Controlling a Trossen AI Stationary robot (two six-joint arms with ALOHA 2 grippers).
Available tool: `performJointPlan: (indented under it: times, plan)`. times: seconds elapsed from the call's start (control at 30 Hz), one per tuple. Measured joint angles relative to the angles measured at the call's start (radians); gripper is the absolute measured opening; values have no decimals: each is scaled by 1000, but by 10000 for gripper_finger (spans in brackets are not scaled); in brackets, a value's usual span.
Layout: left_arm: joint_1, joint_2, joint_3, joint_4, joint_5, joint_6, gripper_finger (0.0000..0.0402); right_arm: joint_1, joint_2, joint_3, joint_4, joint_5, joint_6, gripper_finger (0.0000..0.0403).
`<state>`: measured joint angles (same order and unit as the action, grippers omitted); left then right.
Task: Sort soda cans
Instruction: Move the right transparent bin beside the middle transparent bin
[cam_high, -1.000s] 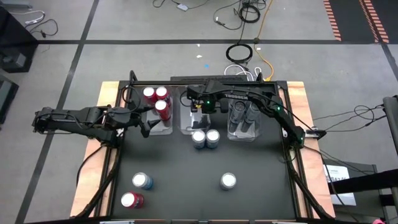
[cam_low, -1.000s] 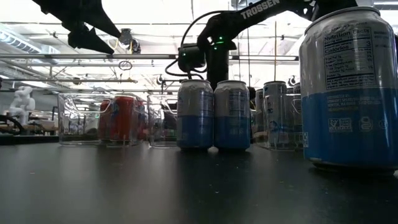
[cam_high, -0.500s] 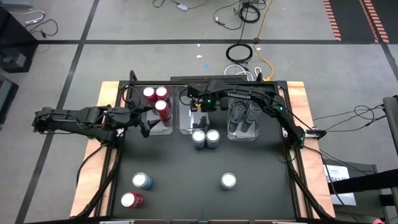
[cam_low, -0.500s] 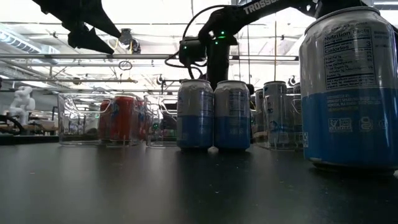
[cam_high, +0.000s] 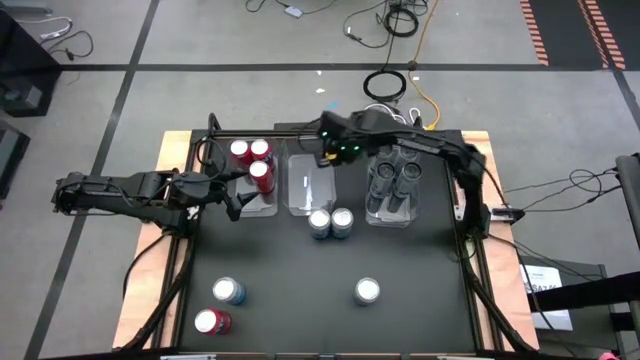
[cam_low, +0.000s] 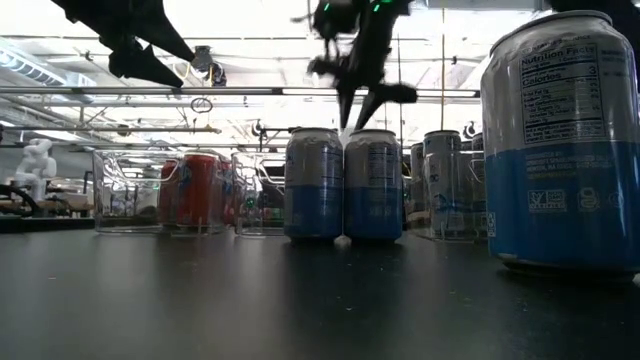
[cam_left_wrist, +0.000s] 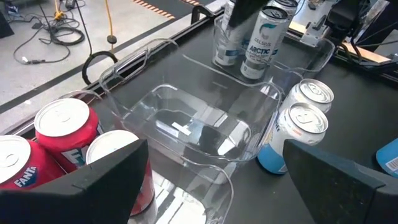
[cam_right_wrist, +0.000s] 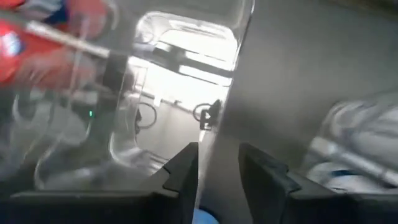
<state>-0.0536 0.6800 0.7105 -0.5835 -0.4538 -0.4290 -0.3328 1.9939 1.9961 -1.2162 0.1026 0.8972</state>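
Right tool (cam_high: 322, 152) above upright soda cans (cam_high: 330, 222)

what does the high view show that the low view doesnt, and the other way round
Only the high view shows a red can and a blue can at the near left of the table, the silvery can tops, and the middle tray standing empty. Only the low view shows the printed label on the nearest blue can and the room's ceiling lights behind. Both show the pair of blue cans in front of the trays, the red cans in the left tray, and the right pincer raised above the middle.
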Motion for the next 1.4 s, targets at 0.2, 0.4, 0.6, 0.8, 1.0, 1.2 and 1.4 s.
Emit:
performJointPlan:
  times: [0.2, 0.4, 0.6, 0.8, 1.0, 1.2, 1.4]
  plan:
    - [0, 0, 0, 0, 0, 0, 382, 18, -147, 0, -118, 0, 3, 102]
    - [0, 0, 0, 0, 0, 0, 382, 134, -257, 1, -360, 50, 41, 91]
    - [0, 0, 0, 1, 0, -2, 382, 262, -446, -243, -247, 22, 175, 67]
    - [0, 0, 0, 2, 0, -9, 382, 393, -717, -658, -141, -32, 470, 41]
    - [0, 0, 0, 6, 0, -11, 382, 425, -1022, -992, -70, 9, 681, 36]
    - [0, 0, 0, 66, 0, -13, 382, 324, -1271, -1246, -71, 59, 740, 36]
    - [0, 0, 1, 117, 0, -11, 382, 167, -1298, -1251, -77, 137, 568, 7]
